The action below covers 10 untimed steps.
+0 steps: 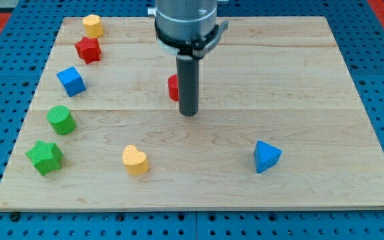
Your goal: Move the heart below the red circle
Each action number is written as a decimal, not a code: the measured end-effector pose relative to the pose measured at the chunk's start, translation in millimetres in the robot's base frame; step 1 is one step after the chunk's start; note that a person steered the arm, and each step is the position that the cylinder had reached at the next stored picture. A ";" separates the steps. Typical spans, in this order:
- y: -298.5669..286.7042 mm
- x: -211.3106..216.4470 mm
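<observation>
While my tip (189, 113) rested beside the half-hidden red circle (173, 87), it touched no block, carrying nothing. The yellow heart (135, 160) lay well apart, lower left.

My rod hides most of the red circle (172, 87); the arm's upper part is cropped.

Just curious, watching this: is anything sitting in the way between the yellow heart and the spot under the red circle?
Nothing visible blocks it. The yellow heart has bare board up to the spot below the red circle; only my tip stands there, beside the circle.
</observation>
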<state>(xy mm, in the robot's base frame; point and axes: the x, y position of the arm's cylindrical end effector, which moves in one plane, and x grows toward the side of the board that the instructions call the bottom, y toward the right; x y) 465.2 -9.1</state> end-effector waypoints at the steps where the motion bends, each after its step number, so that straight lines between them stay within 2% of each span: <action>1: -9.9 58.6; 2: -52.5 100.8; 3: -127.9 104.8; 4: -130.9 76.7; 6: -152.8 84.5; 7: -169.1 71.1; 10: -127.0 28.8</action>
<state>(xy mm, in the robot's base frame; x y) 493.9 -136.1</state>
